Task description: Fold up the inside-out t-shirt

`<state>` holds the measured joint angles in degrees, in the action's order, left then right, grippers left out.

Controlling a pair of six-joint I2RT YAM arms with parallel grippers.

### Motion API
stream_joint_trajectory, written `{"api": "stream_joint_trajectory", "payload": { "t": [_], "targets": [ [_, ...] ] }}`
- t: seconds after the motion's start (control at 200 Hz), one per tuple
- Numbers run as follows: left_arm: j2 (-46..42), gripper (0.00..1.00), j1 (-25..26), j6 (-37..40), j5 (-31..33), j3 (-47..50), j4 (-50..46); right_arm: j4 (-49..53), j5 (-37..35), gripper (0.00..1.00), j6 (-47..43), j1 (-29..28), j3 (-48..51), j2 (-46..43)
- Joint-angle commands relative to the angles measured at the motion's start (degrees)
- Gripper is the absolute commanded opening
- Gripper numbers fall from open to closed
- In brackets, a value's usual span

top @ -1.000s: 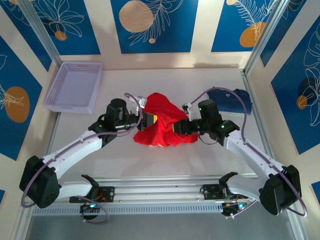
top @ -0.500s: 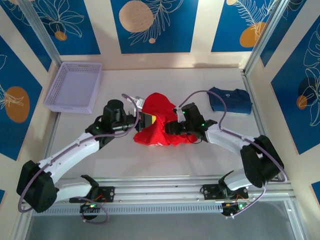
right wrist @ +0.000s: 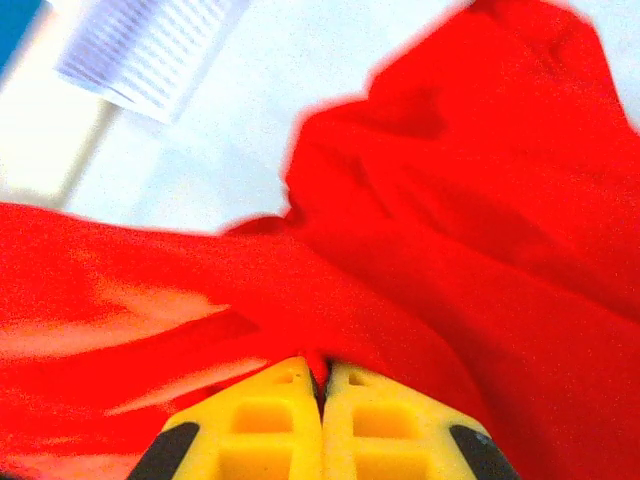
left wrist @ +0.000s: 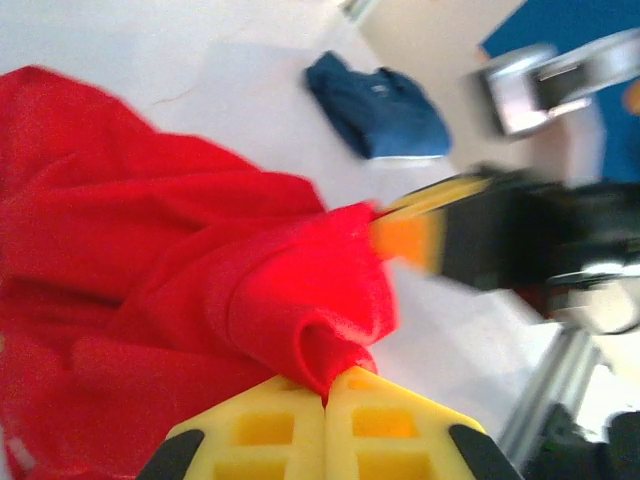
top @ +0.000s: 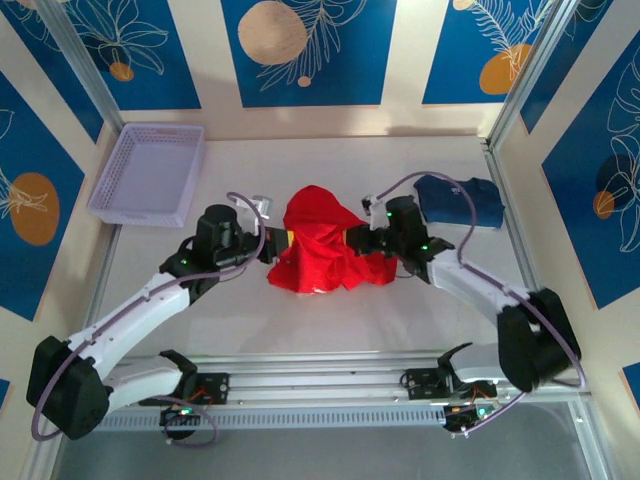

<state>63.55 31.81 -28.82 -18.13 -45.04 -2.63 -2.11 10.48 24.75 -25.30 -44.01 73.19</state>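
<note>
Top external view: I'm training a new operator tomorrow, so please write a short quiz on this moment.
1. True or false: the left hand and right hand are both shut on the red t-shirt.
2. The navy garment lies: A) beneath the t-shirt; B) on the table, right of the t-shirt; C) in the left hand.
3. Fill in: the lavender basket sits at the table's far ____ corner.
Key: 1 true; 2 B; 3 left.

White table; cream walls, blue leaf-print panels; aluminium rail along near edge.
</note>
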Motion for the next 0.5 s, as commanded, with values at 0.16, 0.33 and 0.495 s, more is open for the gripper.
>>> {"api": "stream_joint_trajectory", "payload": {
  "t": [0.16, 0.33, 0.495],
  "targets": [
    [2.09, 0.30, 3.07, 9.77, 8.08, -1.36, -11.22, 3.07, 16.80, 0.00, -1.67, 1.57, -3.14, -6.75],
    [-4.52, 0.56, 8.23, 15.91, 14.81, -1.43, -9.47, 4.57, 19.57, 0.00, -2.95, 1.83, -4.31, -6.44],
    [2.45, 0.67, 14.58, 24.29, 15.76, -7.12, -11.33, 4.53, 22.37, 0.00, -3.78, 2.18, -4.49, -5.95]
  ]
}}
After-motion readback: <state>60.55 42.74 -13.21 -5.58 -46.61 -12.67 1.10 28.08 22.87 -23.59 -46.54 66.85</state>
